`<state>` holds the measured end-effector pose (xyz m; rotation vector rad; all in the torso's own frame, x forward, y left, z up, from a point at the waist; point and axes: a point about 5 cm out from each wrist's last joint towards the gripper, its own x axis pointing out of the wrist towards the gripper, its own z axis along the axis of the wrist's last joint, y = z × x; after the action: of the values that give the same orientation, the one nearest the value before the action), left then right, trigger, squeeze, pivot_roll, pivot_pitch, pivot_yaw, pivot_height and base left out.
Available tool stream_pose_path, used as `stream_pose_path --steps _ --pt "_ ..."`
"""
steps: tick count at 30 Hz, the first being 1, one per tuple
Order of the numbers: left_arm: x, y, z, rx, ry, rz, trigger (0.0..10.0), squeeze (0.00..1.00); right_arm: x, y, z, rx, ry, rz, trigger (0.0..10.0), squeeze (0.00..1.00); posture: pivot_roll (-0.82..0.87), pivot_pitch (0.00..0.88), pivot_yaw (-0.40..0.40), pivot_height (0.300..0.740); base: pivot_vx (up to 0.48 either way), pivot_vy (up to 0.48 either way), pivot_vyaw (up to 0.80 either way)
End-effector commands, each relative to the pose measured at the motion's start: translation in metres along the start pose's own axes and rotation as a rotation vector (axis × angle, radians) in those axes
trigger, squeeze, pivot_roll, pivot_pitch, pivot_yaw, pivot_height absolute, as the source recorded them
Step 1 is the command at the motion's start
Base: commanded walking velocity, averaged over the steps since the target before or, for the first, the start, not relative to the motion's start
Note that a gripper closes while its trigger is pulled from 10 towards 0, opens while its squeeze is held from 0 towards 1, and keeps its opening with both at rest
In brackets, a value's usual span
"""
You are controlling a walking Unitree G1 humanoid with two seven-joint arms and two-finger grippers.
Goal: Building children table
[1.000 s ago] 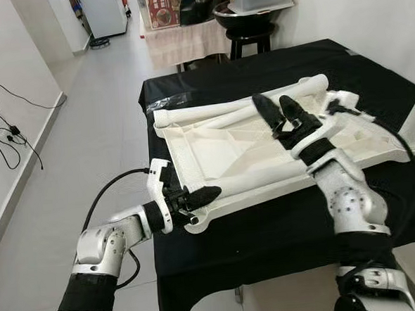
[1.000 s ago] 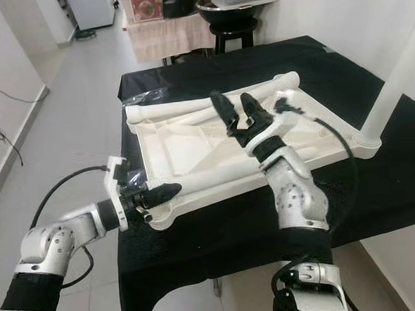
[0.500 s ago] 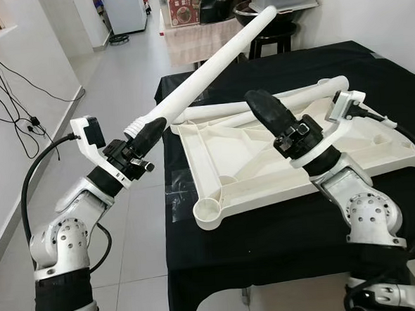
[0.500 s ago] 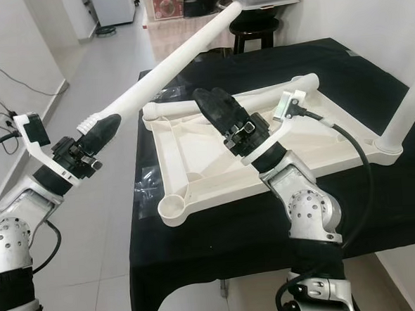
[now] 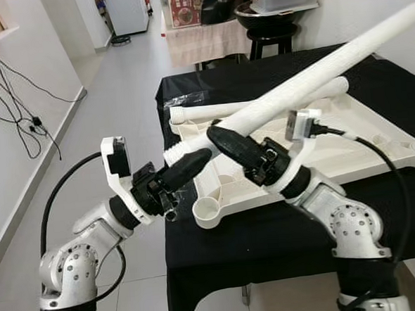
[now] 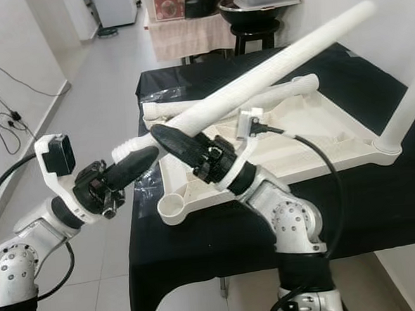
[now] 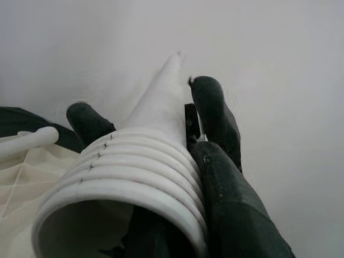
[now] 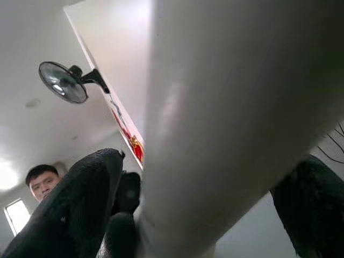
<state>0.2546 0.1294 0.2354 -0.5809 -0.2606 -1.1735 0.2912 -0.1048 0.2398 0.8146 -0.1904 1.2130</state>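
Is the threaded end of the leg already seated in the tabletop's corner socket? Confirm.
No. The leg's threaded end hangs above and beside the corner socket, gripped by the left gripper.

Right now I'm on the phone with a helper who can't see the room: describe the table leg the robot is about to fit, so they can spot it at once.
Find the black-draped table with the upturned white tabletop on it. Above its near left corner, the left gripper and right gripper both clamp one long white table leg. Unlike the leg lying flat, it slants up through the air, its ribbed threaded end lowest.

Table leg (image 5: 315, 78) far tip cut off by the frame edge (left eye), threaded end (image 7: 123, 177) within the frame.
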Motion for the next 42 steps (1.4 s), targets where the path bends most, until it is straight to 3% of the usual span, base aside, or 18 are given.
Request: stream_pose_path --steps 1,11,12,13,14,18,19,30,31,33,34,42 --pt "-0.002 -0.007 -0.007 -0.038 0.034 -0.049 0.0 0.0 0.011 0.006 0.006 0.017 -0.037 0.047 10.0 0.0 -0.11 0.004 0.036 0.74 0.0 0.0 0.0" --pt "-0.003 -0.015 -0.031 -0.145 0.067 -0.094 0.0 0.0 0.027 0.015 0.013 0.061 -0.112 0.138 10.0 0.0 -0.11 0.005 0.034 0.74 0.0 0.0 0.0" --pt "-0.001 -0.015 -0.033 -0.151 0.07 -0.094 0.0 0.0 0.028 0.018 0.011 0.063 -0.098 0.164 8.4 0.0 -0.11 0.005 0.034 0.74 0.0 0.0 0.0" --pt "-0.001 -0.015 -0.033 -0.151 0.07 -0.094 0.0 0.0 0.028 0.018 0.011 0.063 -0.098 0.164 8.4 0.0 -0.11 0.005 0.034 0.74 0.0 0.0 0.0" --pt "0.0 -0.015 -0.034 -0.156 0.07 -0.095 0.0 0.0 0.029 0.021 0.009 0.056 -0.076 0.191 3.7 0.0 -0.11 0.004 0.034 0.74 0.0 0.0 0.0" --pt "0.001 -0.015 -0.035 -0.159 0.07 -0.096 0.0 0.0 0.029 0.024 0.007 0.053 -0.061 0.208 3.7 0.0 -0.11 0.004 0.034 0.74 0.0 0.0 0.0" --pt "0.002 -0.014 -0.035 -0.161 0.066 -0.092 0.0 0.0 0.029 0.027 0.002 0.05 -0.036 0.222 0.0 0.0 -0.11 0.005 0.037 0.74 0.0 0.0 0.0" --pt "0.003 -0.012 -0.035 -0.159 0.063 -0.078 0.0 0.0 0.028 0.031 -0.009 0.052 0.013 0.243 0.0 0.0 -0.11 0.003 0.039 0.74 0.0 0.0 0.0" --pt "0.003 -0.009 -0.037 -0.141 0.068 -0.045 2.2 0.0 0.028 0.03 -0.009 0.051 0.012 0.239 0.0 0.0 -0.11 0.004 0.036 0.74 0.0 0.0 0.0" --pt "0.003 -0.009 -0.037 -0.141 0.068 -0.045 2.2 0.0 0.028 0.03 -0.009 0.051 0.012 0.239 0.0 0.0 -0.11 0.004 0.036 0.74 0.0 0.0 0.0" --pt "0.002 -0.007 -0.038 -0.14 0.069 -0.026 10.0 1.0 0.028 0.028 -0.008 0.045 0.01 0.228 0.0 0.0 -0.11 0.005 0.035 0.74 0.0 0.0 0.0" --pt "-0.019 -0.014 -0.042 -0.184 0.102 -0.017 10.0 1.0 0.029 0.011 0.006 0.005 -0.063 0.105 0.0 0.0 -0.12 0.009 0.037 0.74 0.0 0.0 0.0"
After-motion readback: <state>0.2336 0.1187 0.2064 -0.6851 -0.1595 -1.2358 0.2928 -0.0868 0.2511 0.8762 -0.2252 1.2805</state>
